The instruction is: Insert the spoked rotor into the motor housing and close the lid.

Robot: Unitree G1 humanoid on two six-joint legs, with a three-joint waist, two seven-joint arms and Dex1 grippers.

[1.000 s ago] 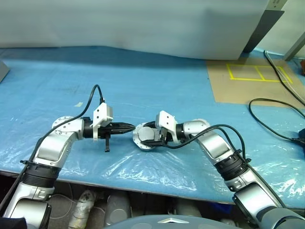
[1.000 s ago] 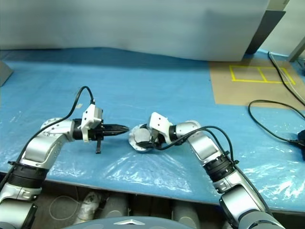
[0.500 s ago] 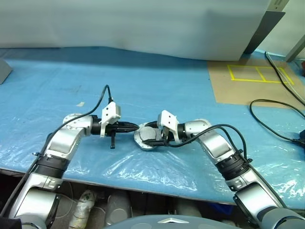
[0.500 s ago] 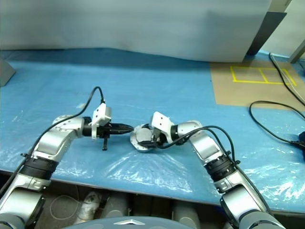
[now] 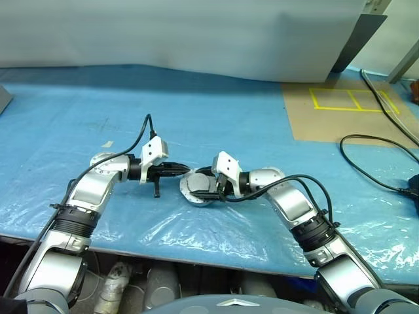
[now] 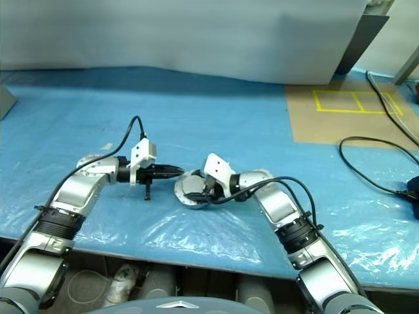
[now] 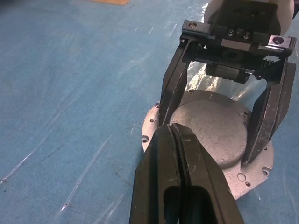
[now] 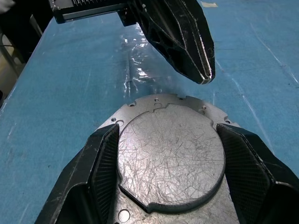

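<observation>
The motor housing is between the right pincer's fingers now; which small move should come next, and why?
Probably press gently with the left pincer on the near edge of the motor housing. The right pincer straddles the raised round face with a finger on each side, and the housing is held above the blue table cover. The left pincer is shut, its tip just at the flange rim.

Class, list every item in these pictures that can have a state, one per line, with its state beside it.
Round silver metal motor housing: held above the blue plastic-covered table, smooth scratched face showing, gripped at its sides by the right hand.
Left hand: black fingers shut, empty, tips at the housing's edge.
Right hand: fingers spread wide, closed on the housing.
Black cable: lying loose on the table.
</observation>
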